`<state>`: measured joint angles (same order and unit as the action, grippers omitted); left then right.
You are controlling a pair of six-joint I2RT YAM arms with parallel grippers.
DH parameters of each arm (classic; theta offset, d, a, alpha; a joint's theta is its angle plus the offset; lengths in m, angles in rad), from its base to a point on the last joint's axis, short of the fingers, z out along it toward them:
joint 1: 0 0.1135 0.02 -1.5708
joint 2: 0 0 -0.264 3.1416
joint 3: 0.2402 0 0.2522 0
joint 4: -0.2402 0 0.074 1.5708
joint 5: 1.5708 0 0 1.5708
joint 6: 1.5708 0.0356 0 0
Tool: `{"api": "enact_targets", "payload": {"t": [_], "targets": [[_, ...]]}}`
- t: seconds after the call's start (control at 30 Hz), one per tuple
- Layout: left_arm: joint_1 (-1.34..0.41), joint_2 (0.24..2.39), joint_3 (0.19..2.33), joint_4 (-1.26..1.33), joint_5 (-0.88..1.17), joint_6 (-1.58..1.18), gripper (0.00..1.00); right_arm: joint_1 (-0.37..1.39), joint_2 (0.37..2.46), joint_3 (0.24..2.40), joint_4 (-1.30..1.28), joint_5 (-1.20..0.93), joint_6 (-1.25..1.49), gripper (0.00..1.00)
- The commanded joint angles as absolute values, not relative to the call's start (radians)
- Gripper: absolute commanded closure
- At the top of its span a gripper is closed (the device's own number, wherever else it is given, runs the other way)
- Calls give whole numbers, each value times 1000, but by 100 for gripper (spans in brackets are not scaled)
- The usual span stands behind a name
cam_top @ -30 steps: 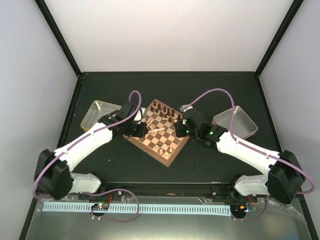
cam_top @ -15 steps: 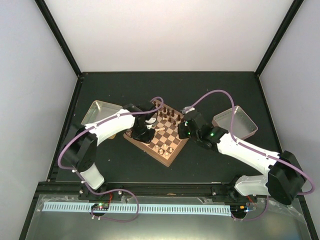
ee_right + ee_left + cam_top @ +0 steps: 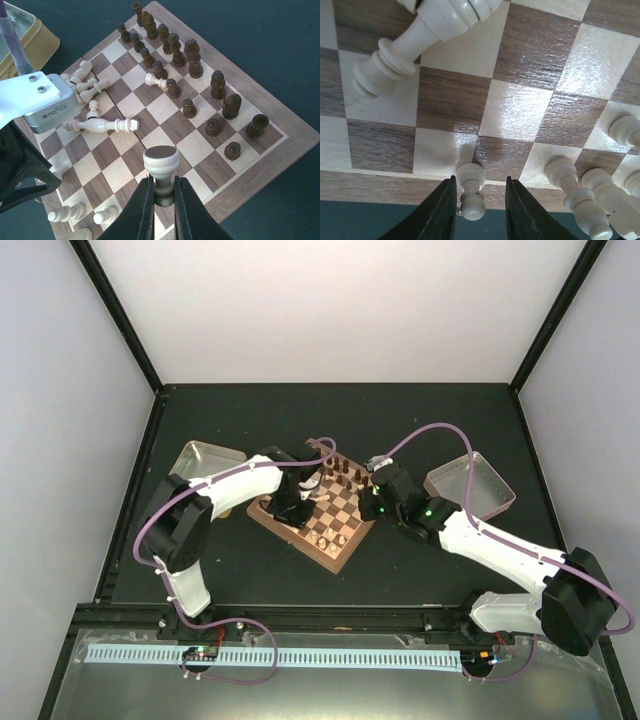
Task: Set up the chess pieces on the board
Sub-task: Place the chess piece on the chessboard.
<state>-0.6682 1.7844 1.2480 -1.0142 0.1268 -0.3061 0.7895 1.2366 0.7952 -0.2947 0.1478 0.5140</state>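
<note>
Board sits mid-table, with one tin tray off its upper left and a second tray to the right. Both look empty. Left pincer is slightly parted around a small cream pawn at the board's rim. Right pincer is clamped on a cream piece over the board. Dark pieces line the upper right rows.

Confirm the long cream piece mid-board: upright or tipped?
Tipped. In the right wrist view the long cream piece lies flat on its side across the squares of the board, with its base pointing sideways.
</note>
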Motion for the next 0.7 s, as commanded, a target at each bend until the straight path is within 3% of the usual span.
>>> {"api": "enact_targets", "payload": {"t": [0.0,0.13,0.37,0.53,0.67], "targets": [[-672,1734,1229,-971,122,-325,74,784,1220,791,-286,160,507,91],[-673,1718,1202,-952,134,-327,85,785,1220,793,-290,162,512,91],[-673,1717,1193,-956,129,-319,81,784,1218,792,-295,163,523,91],[-673,1715,1205,-940,118,-319,90,785,1220,792,-296,165,525,91],[-672,1726,1244,-933,123,-316,92,785,1212,792,-299,173,525,91]]}}
